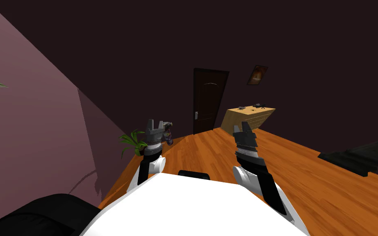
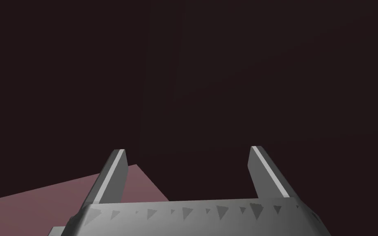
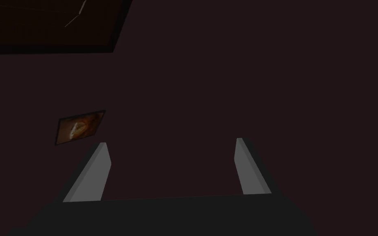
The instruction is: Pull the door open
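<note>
**Head view, read left to right.** A potted plant [image 1: 131,141] stands on the wooden floor [image 1: 208,153] at the foot of the mauve left wall [image 1: 40,123].

The left gripper [image 1: 155,123] is held up in front of the chest. Its fingers [image 2: 112,176] stand fully apart, with nothing between them.

Far ahead, set in the dark far wall, is the door [image 1: 209,98]: dark brown, panelled, and shut flush in its frame. Its long axis is vertical and its face is turned towards the robot. The door handle [image 1: 196,115] is a small pale fitting at mid-height on the door's left edge. The hinges are therefore judged to lie along the right edge, and the door should swing about that side. Which way the handle's own lever points is too small to tell.

The right gripper [image 1: 241,127] is held at a similar height, jaws wide apart and holding nothing.

Right of the door, a light wooden dresser [image 1: 247,116] stands against the far wall, near the frame, with a framed picture [image 1: 257,75] above it.

**Key relation.** The door is well apart from both grippers, straight ahead across the floor. The handle falls roughly midway between them, so neither arm is plainly nearer.

**Judgement.** The approach has not yet been made. The base must close the gap before either pair of jaws can reach the handle and pull towards the robot.
</note>
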Robot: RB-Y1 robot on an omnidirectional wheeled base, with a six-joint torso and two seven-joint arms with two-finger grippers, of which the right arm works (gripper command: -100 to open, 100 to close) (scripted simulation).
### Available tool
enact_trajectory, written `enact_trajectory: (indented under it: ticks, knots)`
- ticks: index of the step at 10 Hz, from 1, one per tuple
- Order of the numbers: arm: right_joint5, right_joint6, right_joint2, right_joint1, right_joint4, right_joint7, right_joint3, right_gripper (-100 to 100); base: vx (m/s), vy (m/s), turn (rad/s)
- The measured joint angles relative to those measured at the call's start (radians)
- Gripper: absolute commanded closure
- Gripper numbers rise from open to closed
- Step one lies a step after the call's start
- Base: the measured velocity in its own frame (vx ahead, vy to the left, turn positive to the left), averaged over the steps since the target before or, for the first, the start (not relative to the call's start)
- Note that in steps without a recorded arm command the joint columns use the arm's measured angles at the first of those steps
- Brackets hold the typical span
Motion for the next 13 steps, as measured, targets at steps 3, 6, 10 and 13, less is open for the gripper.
enact_trajectory:
  ticks: [3, 6, 10, 13]
  knots:
    - [-0.020, -0.006, -0.010, -0.030, 0.055, -0.036, -0.002, -100, 0.092, -0.048, 0.102]
    - [-0.047, -0.012, -0.026, -0.069, 0.122, -0.084, -0.014, -100, 0.076, -0.043, 0.090]
    - [-0.083, -0.023, -0.038, -0.132, 0.230, -0.152, -0.020, -100, 0.096, -0.055, 0.120]
    - [-0.110, -0.030, -0.046, -0.175, 0.306, -0.201, -0.025, -100, 0.076, -0.063, 0.109]
